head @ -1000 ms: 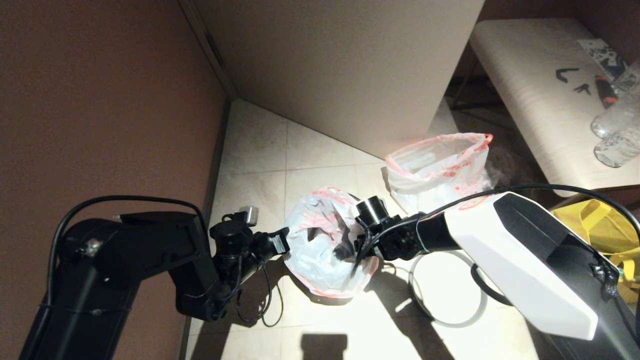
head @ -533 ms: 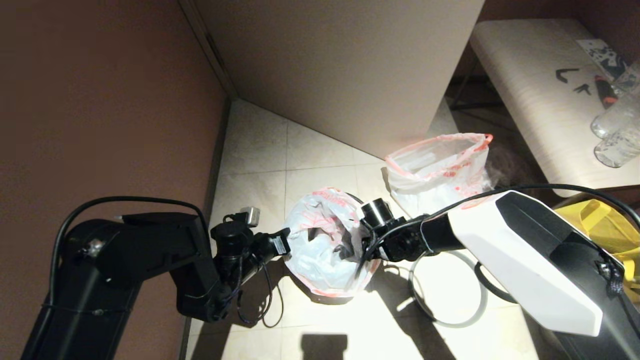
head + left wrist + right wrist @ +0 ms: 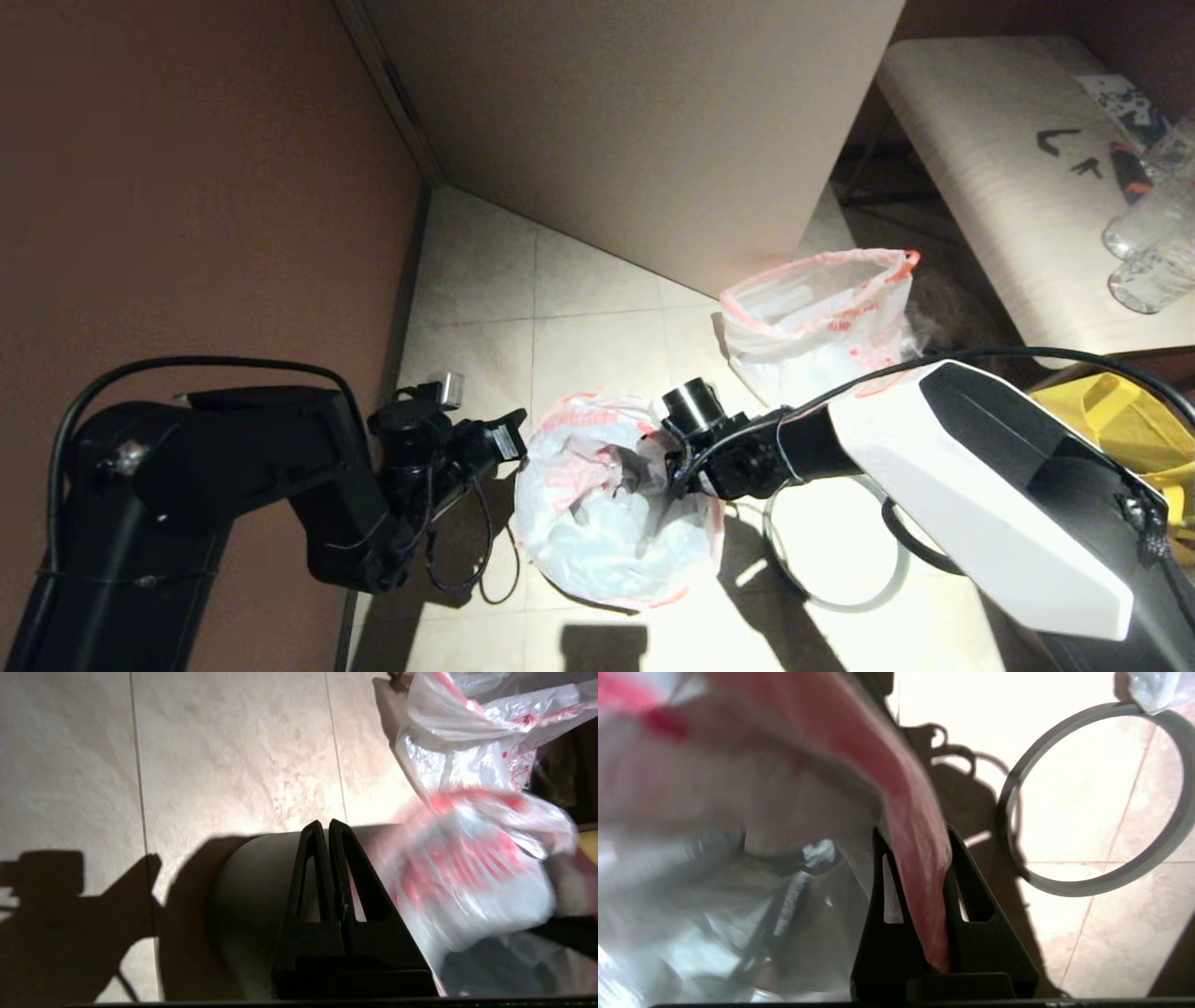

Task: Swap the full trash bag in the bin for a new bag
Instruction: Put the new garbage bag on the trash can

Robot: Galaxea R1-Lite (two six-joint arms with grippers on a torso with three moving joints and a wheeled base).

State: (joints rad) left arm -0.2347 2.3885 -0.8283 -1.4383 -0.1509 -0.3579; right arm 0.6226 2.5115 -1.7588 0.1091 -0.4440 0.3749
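Observation:
The new bag (image 3: 607,509), slack white film with a red-orange hem, sits over the grey bin (image 3: 252,882), which it almost hides in the head view. My right gripper (image 3: 653,467) (image 3: 915,833) is shut on the hem at the bag's right side. At the bag's left side my left gripper (image 3: 513,439) (image 3: 324,823) hangs over the bin's wall, shut with nothing between its fingers. The full trash bag (image 3: 822,317) (image 3: 467,742) stands on the floor by the wall, behind and to the right. The bin's grey hoop (image 3: 840,607) (image 3: 1087,889) lies flat on the tiles under my right arm.
A brown wall runs along the left and a pale cabinet front (image 3: 635,121) stands behind. A light bench (image 3: 1008,187) at the right carries clear bottles (image 3: 1148,243). A yellow tote (image 3: 1120,429) sits beside my right arm.
My right gripper has closed on the bag's hem. The bag's mouth has shifted lower in the head view, toward me.

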